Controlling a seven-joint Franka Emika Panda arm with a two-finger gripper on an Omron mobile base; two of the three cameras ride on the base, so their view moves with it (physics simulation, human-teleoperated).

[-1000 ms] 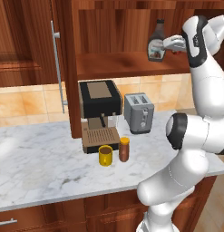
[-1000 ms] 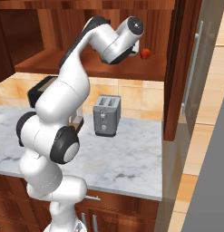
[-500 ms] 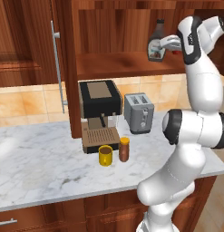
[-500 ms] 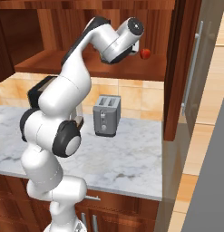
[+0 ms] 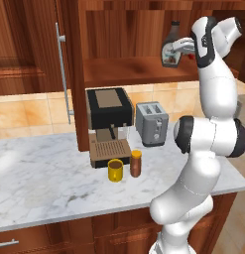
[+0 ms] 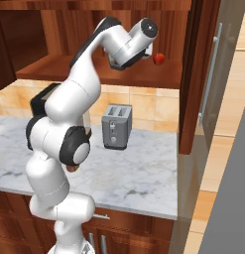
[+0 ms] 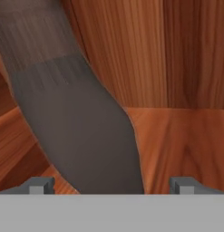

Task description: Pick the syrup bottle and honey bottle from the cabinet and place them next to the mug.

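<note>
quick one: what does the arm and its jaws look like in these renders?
The arm is glossy white with rounded, bulbous links and dark grey-to-black bands at the joints. No cables show. The gripper ends in two small grey square-tipped jaws, seen in the hand view.

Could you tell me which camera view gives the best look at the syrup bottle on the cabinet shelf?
The left base view: the syrup bottle shows whole there, upright, with black cap and whitish label, at the end effector. The hand view catches a close grey-brown stretch of its body. In the right base view the arm covers it.
</note>
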